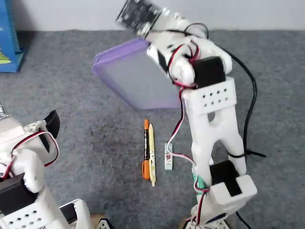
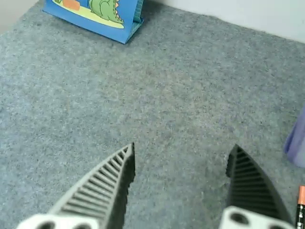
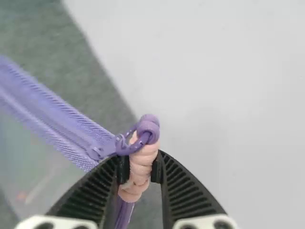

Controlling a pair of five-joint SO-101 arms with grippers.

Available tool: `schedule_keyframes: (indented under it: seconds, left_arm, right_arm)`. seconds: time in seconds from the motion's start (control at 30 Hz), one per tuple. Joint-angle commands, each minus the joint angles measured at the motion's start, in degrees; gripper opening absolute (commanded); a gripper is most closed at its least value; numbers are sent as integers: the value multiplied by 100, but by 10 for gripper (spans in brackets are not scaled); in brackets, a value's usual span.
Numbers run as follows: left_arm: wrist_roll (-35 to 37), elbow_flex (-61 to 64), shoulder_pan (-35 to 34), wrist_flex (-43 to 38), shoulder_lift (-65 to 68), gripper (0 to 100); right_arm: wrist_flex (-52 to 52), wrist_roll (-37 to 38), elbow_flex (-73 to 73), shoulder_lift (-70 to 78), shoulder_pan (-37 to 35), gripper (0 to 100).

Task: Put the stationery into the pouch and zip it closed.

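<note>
Your right arm is stretched forward over the bench [image 1: 71, 143]. Its tool [image 3: 140, 160] is pinched narrow on the peach zipper pull [image 3: 142, 148] of the purple pouch [image 1: 138, 78], which it holds up tilted by that end. Your left arm sits low at the near side, its tool [image 2: 183, 147] spread wide above bare grey bench. The stationery lies outside the pouch, nearer you: 1 orange pen [image 1: 146, 150] touching 1 yellow pen [image 1: 152, 155], with 1 small white piece [image 1: 168, 156] just beside them.
</note>
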Motion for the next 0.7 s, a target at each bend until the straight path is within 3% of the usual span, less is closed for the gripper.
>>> schedule_keyframes:
  seconds: [0.0, 0.2, 0.43, 0.67]
  left_arm:
    - [-97, -75, -26, 123, 0, 301]
    - [-97, -92, -26, 281, 0, 301]
    - [-97, -57, -26, 387, -334, 301]
    - [-105, -48, 0, 475, -1591, 301]
  right_arm:
    - [-1086, -316, -44, 92, 101, 8]
    - [-1543, -475, -44, 277, -251, 8]
    - [163, -404, -70, 84, -901, 8]
    - [1903, 519, -70, -66, -1314, 8]
